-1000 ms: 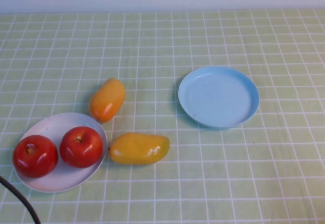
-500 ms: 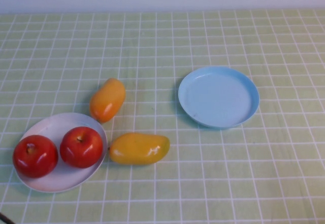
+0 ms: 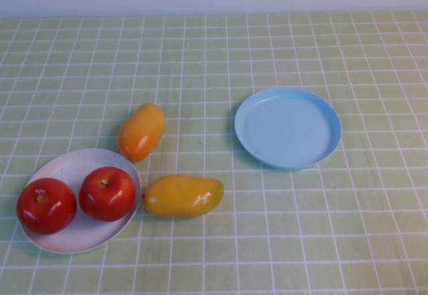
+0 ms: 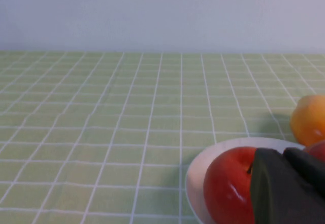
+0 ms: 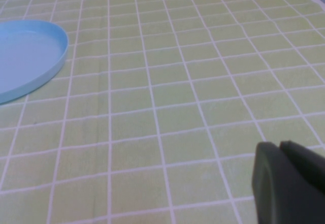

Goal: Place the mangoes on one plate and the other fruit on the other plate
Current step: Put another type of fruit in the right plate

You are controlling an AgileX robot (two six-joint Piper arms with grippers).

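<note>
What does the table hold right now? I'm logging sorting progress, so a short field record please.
white plate: holds both red apples
left red apple: on white plate
right red apple: on white plate
light blue plate: nothing on it
orange mango: on cloth
yellow mango: on cloth beside white plate
left gripper: shut, near apples
right gripper: shut, over bare cloth
</note>
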